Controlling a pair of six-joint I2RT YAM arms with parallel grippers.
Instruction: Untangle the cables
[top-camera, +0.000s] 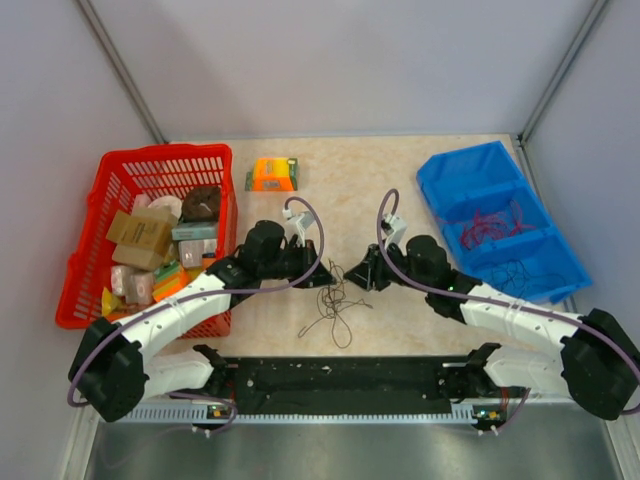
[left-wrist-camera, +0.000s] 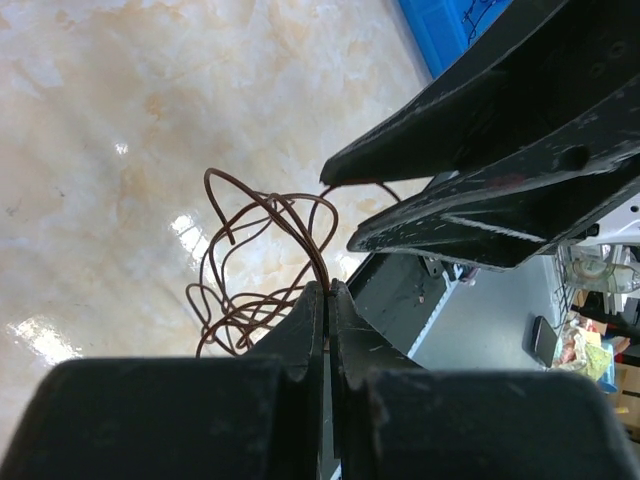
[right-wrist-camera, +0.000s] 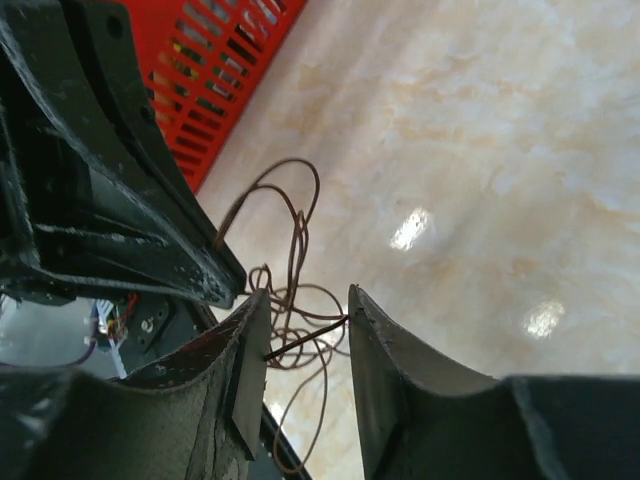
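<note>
The cables (top-camera: 334, 296) are hair-thin, dark brown wires tangled in loose loops. The small bundle lies mid-way across the table (top-camera: 350, 190), with some loops standing up.

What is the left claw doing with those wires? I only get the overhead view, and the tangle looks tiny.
Observer: Its wrist camera shows the left gripper shut on one of the cables, a brown one.
Operator: And the right claw?
Observer: The right gripper is open, with a dark cable crossing between its jaws.
</note>
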